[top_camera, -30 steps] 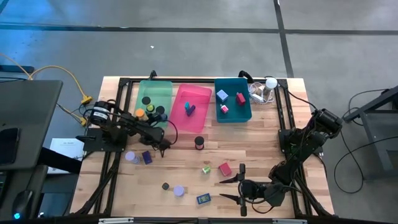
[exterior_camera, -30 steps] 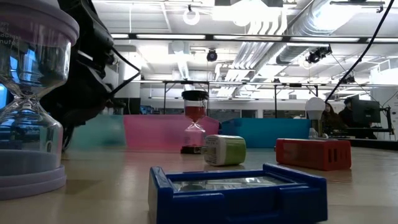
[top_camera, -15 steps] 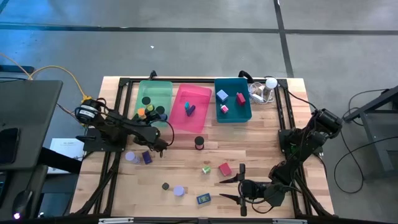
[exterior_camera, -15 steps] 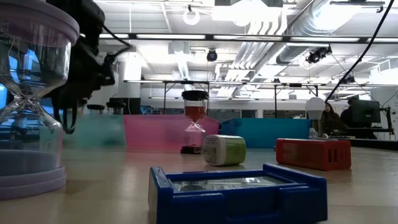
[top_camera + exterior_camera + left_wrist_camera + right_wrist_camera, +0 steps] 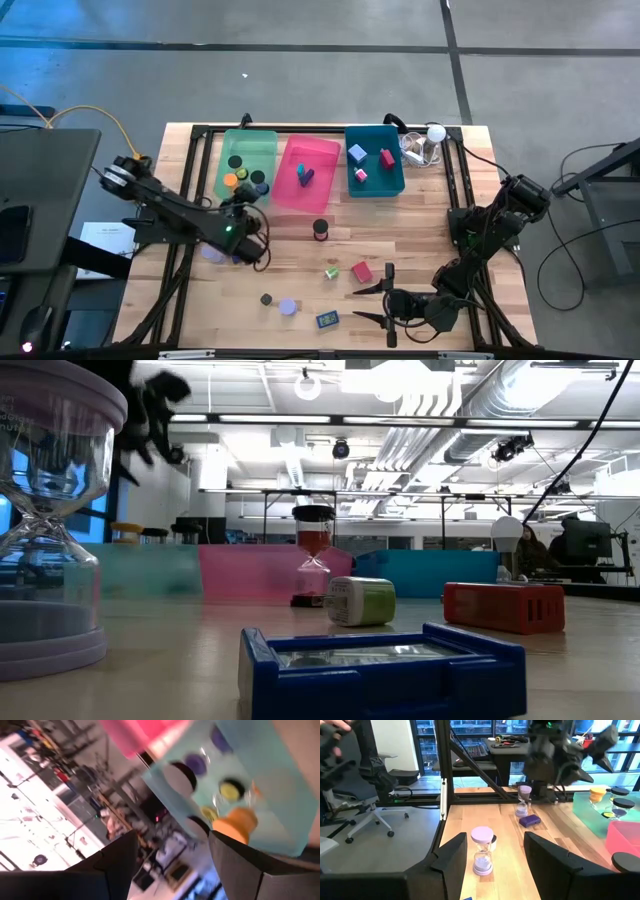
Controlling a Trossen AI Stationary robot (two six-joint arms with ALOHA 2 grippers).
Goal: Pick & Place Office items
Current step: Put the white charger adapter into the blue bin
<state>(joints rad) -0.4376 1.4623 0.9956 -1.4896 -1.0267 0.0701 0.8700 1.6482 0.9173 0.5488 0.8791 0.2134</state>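
Left end effector (image 5: 243,222) is rising, released and clear of the purple block (image 5: 529,820) (light, rigid, probably slick); pinch its flat sides.

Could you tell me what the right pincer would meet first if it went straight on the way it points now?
Most likely the lavender hourglass, which stands just ahead of the open right pincer, a little to one side. Depth is hard to judge; the pincer could pass beside it.
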